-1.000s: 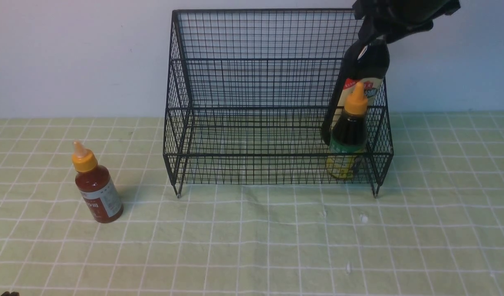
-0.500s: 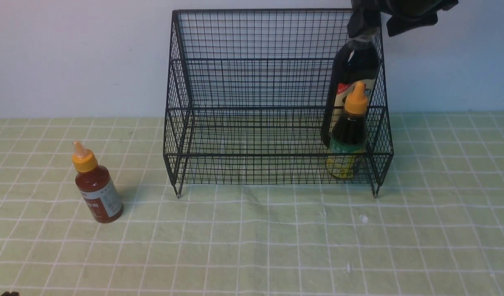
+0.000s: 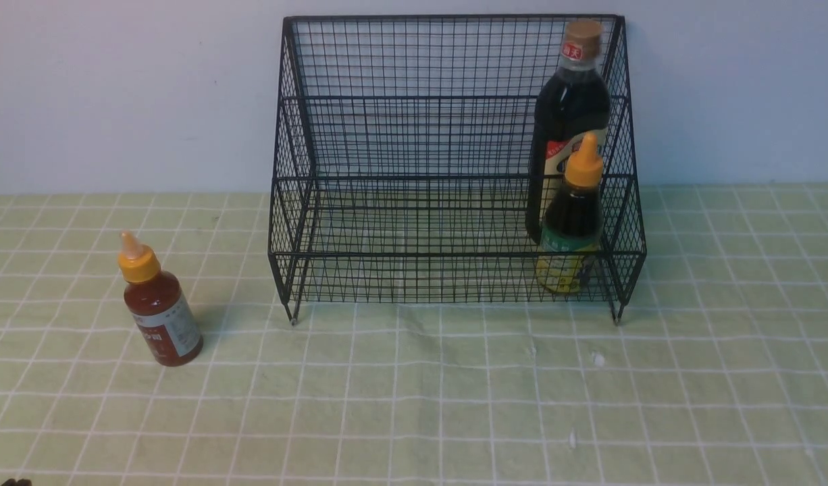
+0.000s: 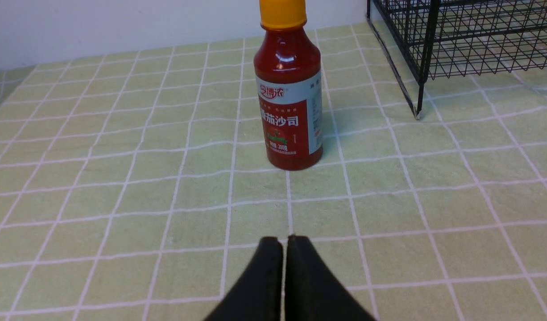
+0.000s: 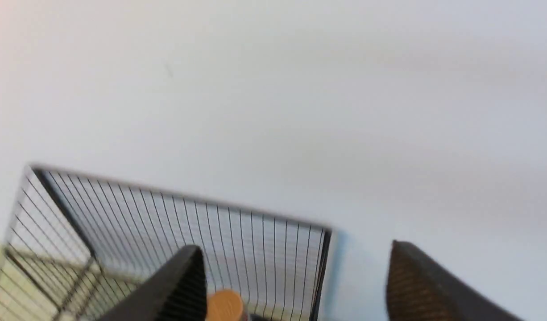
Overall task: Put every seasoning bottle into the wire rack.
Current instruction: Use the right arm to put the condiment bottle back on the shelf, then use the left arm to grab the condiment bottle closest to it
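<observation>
While the tall dark bottle (image 3: 568,128) with the tan cap stands in the right end of the black wire rack (image 3: 414,135), just behind the small dark bottle with the orange nozzle cap (image 3: 573,223), the right fingers (image 5: 180,290) hang apart and empty above that tan cap. Well to the rack's left on the green checked worktop (image 3: 454,405), the red tomato-sauce bottle (image 3: 161,314) stands upright. The left fingers (image 4: 269,276) are pressed together near it, not touching.

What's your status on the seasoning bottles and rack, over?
Left gripper shut, empty; right gripper open, empty. Tall bottle and orange-capped bottle in wire rack; red bottle outside on the cloth. Path to it unobstructed.
</observation>
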